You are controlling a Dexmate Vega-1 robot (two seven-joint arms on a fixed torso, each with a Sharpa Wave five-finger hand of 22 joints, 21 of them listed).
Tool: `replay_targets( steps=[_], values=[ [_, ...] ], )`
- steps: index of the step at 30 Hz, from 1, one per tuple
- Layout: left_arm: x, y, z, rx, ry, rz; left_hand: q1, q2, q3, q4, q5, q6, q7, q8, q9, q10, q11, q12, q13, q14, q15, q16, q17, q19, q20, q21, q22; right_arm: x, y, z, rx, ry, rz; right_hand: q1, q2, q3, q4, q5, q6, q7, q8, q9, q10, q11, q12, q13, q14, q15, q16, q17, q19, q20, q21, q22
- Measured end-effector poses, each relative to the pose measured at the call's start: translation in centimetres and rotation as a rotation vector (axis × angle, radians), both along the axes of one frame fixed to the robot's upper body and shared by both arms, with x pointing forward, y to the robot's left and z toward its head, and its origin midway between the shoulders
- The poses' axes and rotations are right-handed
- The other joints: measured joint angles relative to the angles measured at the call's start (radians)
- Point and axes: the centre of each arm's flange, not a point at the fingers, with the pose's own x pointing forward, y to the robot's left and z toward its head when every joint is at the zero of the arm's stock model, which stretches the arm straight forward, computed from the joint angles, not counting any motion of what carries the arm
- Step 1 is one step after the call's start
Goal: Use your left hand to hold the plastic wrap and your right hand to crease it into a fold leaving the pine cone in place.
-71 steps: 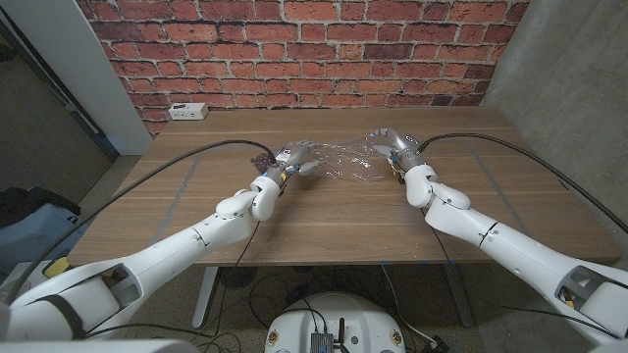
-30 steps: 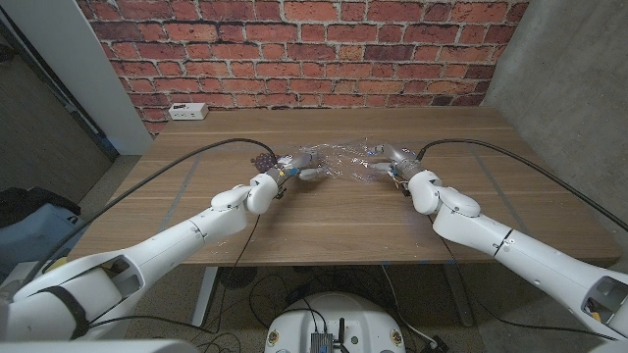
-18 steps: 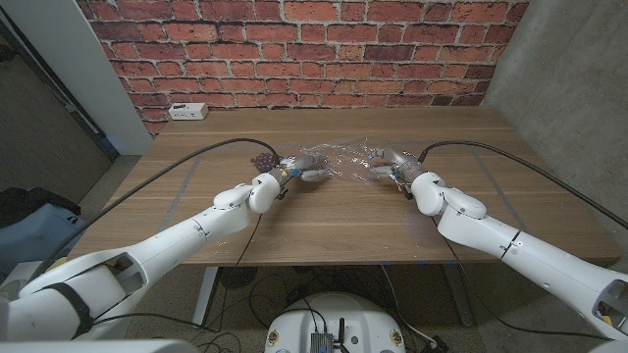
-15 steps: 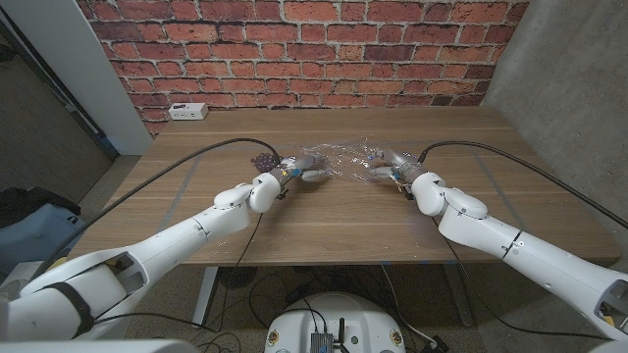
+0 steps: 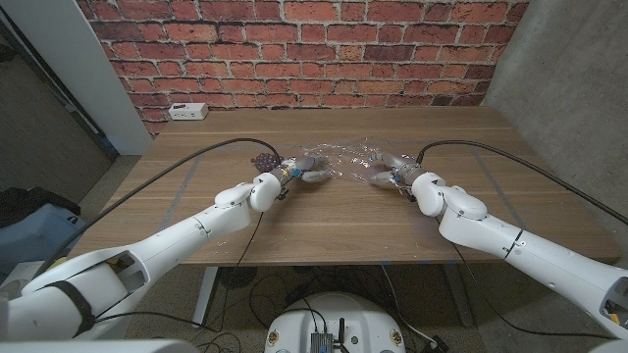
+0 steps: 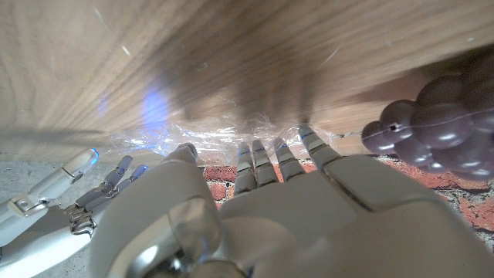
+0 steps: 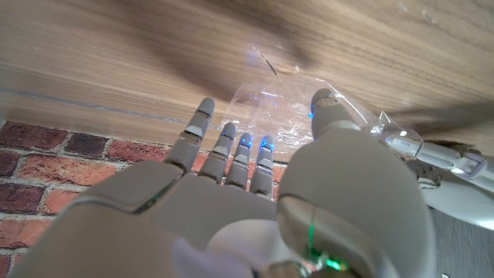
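Presently the plastic wrap [image 5: 345, 157] lies crumpled on the counter [image 5: 324, 221] toward its far middle, stretched between the two robot hands with its long axis running left to right across the table. The left robot hand [image 5: 306, 167] sits at the sheet's left end, fingers extended over the film; the left wrist view shows its fingertips [image 6: 253, 154] reaching onto the wrap's edge, though whether they press it down or merely touch it cannot be told. The right robot hand [image 5: 389, 169] is at the sheet's right end, fingers held together and pointing inward across the film toward the left hand, holding nothing that can be seen. In the right wrist view its fingertips [image 7: 231, 143] meet the near border of the wrap [image 7: 282, 116].

The coming move appears to turn on this: the sheet lies inward of the right hand, so a crease would need a sweep along the long axis toward the left hand, which serves as anchor.

A dark, knobbly pine cone [image 5: 263, 160] stands just beside the left hand's outer side, off the film as far as can be judged. A white box lies well apart at the far left corner.
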Motion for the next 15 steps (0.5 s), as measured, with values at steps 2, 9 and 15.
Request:
replay_targets(
  steps=[2,9,15],
  values=[
    [0.00,-0.01,0.05,0.000,0.000,-0.001,-0.001,0.000,0.000,0.000,0.000,0.000,0.000,0.000,0.000,0.000,0.000,0.000,0.000,0.000,0.000,0.000,0.000,0.000,0.000,0.000,0.000,0.01,0.05,-0.03,-0.011,0.001,-0.006,0.006,-0.006,0.004,-0.004,0.000,-0.013,-0.004,0.000,0.000,-0.008,0.000,0.000,0.000,0.000,0.000,0.000,0.000,0.000,0.000,0.000,0.000],
    [-0.05,-0.15,0.26,0.000,-0.003,-0.008,-0.015,-0.003,-0.004,0.004,0.000,0.000,0.000,0.001,0.000,-0.005,0.005,0.000,0.000,-0.004,0.004,0.000,0.000,-0.005,-0.005,0.000,0.000,0.12,0.27,-0.21,-0.080,-0.002,-0.050,0.068,0.002,0.032,-0.032,0.014,-0.029,-0.020,0.004,0.000,-0.016,-0.005,0.000,-0.005,0.000,0.000,0.000,-0.004,0.000,-0.022,0.000,-0.002],
    [-0.09,-0.24,0.39,0.000,-0.004,-0.015,-0.023,-0.003,-0.008,0.009,0.000,0.000,0.000,0.005,0.000,-0.005,0.005,0.000,0.000,-0.004,0.004,0.004,0.000,-0.005,-0.005,0.000,0.000,0.48,0.54,-0.48,-0.138,-0.006,-0.090,0.112,0.002,0.056,-0.041,0.025,-0.031,-0.029,0.015,0.000,-0.022,-0.011,0.005,-0.005,0.000,0.000,0.000,-0.008,0.007,-0.029,0.000,-0.002]
  ],
)
